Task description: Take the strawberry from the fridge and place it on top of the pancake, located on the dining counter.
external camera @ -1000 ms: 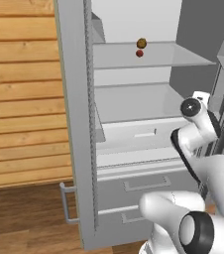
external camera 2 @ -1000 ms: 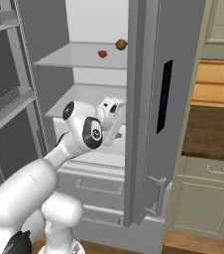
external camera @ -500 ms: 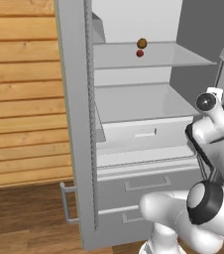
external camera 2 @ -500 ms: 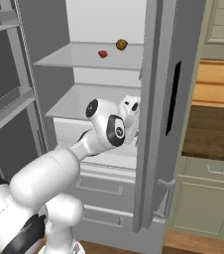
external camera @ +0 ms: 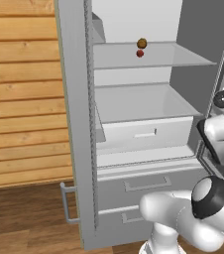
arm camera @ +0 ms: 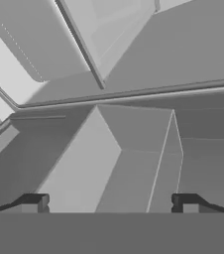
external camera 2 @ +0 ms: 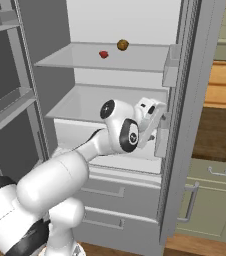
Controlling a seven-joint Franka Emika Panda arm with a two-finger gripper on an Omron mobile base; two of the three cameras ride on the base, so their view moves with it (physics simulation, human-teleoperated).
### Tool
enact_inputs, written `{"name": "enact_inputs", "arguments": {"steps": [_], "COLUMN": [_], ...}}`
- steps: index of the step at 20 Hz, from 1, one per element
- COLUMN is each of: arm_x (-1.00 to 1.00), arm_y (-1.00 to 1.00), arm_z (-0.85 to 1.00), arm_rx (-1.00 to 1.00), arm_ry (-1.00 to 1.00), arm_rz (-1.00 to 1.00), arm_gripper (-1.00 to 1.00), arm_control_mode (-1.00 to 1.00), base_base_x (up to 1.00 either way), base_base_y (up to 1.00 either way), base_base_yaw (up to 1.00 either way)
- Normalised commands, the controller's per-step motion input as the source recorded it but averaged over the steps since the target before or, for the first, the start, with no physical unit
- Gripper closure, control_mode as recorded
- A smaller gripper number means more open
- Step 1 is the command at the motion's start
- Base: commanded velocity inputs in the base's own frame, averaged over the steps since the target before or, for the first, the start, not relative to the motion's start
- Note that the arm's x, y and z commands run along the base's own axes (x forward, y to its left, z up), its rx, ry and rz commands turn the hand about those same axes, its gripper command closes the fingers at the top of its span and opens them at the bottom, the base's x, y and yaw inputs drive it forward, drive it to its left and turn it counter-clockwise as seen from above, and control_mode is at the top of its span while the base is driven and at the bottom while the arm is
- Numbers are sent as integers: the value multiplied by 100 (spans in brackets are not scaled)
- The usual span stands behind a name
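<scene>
Nearest, the end effector (arm camera: pixel 111 203) has its two fingertips (arm camera: pixel 34 202) spread wide apart with nothing between them. In the right base view it sits at mid height, close against the inner edge of the fridge (external camera 2: pixel 195 150) door on the right, well below the fruit.

Beyond it is a white drawer (external camera: pixel 143 133) under a bare shelf, then the upper shelf (external camera 2: pixel 135 62). There the strawberry (external camera 2: pixel 103 54) lies towards the front, free on the surface. A brownish ball (external camera 2: pixel 123 45) sits just beside it, a little further back; whether they touch cannot be told.

The strawberry looks very light, small against the fingers, and probably soft, so a hard squeeze could bruise it or pop it out sideways. Being roundish, it may roll if nudged. The best hold is likely across its widest middle, fingers coming in from the front, level with the shelf, closing gently and staying clear of the ball.
</scene>
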Motion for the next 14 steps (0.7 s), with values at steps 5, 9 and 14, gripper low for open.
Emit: {"name": "enact_inputs", "arguments": {"steps": [5, 9, 14], "arm_x": [-47, -48, -34], "arm_y": [63, 69, 62], "arm_z": [27, 48, 57], "arm_rx": [23, 31, 33], "arm_ry": [-7, -2, 1], "arm_rz": [0, 0, 0], "arm_gripper": [-100, -100, -100], "arm_control_mode": [-100, -100, -100], "base_base_x": [0, 0, 0], "base_base_y": [0, 0, 0], "base_base_yaw": [0, 0, 0]}}
